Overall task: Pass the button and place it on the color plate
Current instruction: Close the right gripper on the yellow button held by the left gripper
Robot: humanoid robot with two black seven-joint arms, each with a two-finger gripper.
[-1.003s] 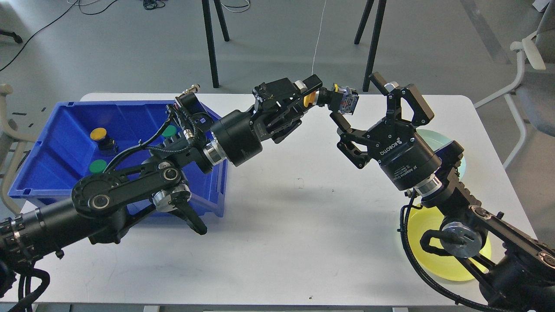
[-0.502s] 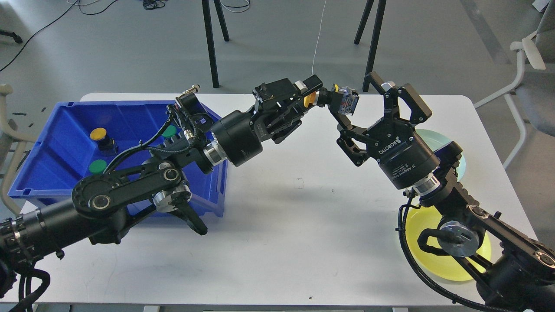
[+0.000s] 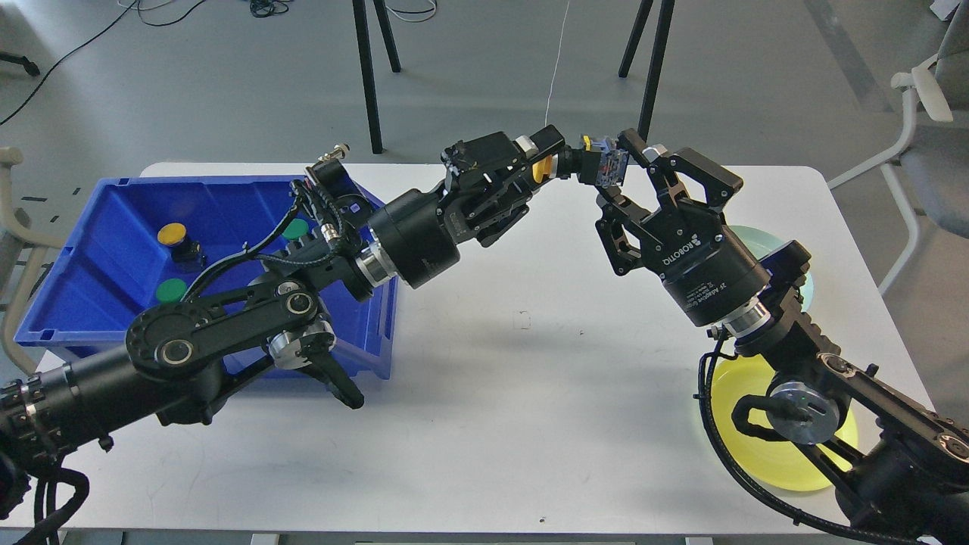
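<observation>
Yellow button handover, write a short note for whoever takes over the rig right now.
Left gripper: shut on the yellow button, held above the table.
Right gripper: closed on the button's far end.
Blue bin holds another yellow button and two green ones.
Done: button lifted and presented.
Left: left releases, then place on the yellow plate beneath the right arm. A pale plate lies behind.

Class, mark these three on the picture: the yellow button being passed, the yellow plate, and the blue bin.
yellow button (image 3: 539,169), head view, on its yellow cap.
yellow plate (image 3: 780,462), head view, on its bare front part.
blue bin (image 3: 113,257), head view, on its inner floor.
</observation>
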